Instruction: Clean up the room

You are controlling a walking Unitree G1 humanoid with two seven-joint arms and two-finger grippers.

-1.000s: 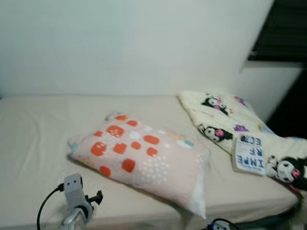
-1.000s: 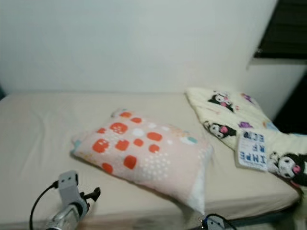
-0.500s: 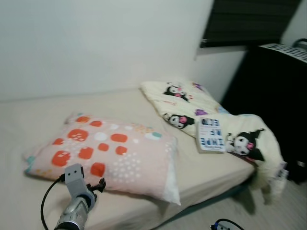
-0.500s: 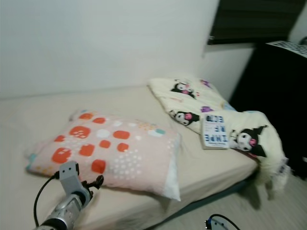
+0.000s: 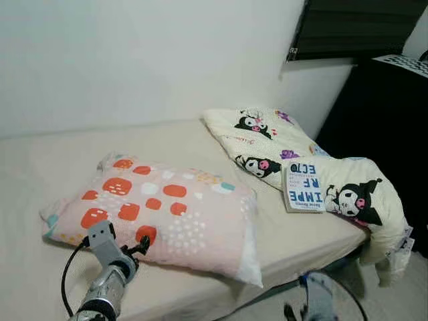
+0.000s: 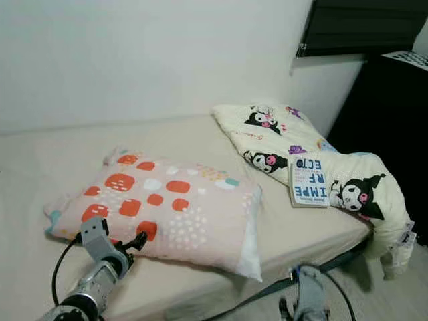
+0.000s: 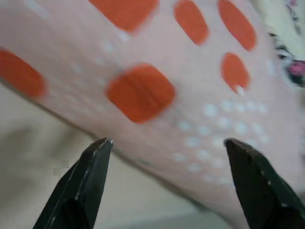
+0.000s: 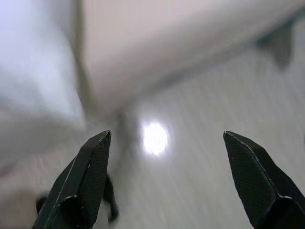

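Observation:
A pink pillow (image 5: 175, 212) with orange patches lies across the middle of the beige bed (image 5: 40, 160). My left gripper (image 5: 140, 244) is at the pillow's near edge, open, and in the left wrist view the pillow (image 7: 157, 81) sits just beyond the open fingers (image 7: 90, 167). A cream blanket (image 5: 267, 144) with black cartoon figures is heaped at the bed's right end and hangs over its corner. A white and blue book (image 5: 305, 188) rests on it. My right gripper (image 8: 167, 134) is open, above bed height over the floor beside the bed, holding nothing.
A white wall runs behind the bed. A tall black cabinet (image 5: 391, 127) stands to the right, under a dark window blind (image 5: 361, 23). Pale wood floor (image 8: 205, 181) lies along the bed's near side, where my blurred right arm (image 5: 318, 299) shows.
The camera has swung to the right, bringing the cabinet and the bed's corner into view. My left gripper has come closer to the pillow's edge. My right arm has risen at the bottom.

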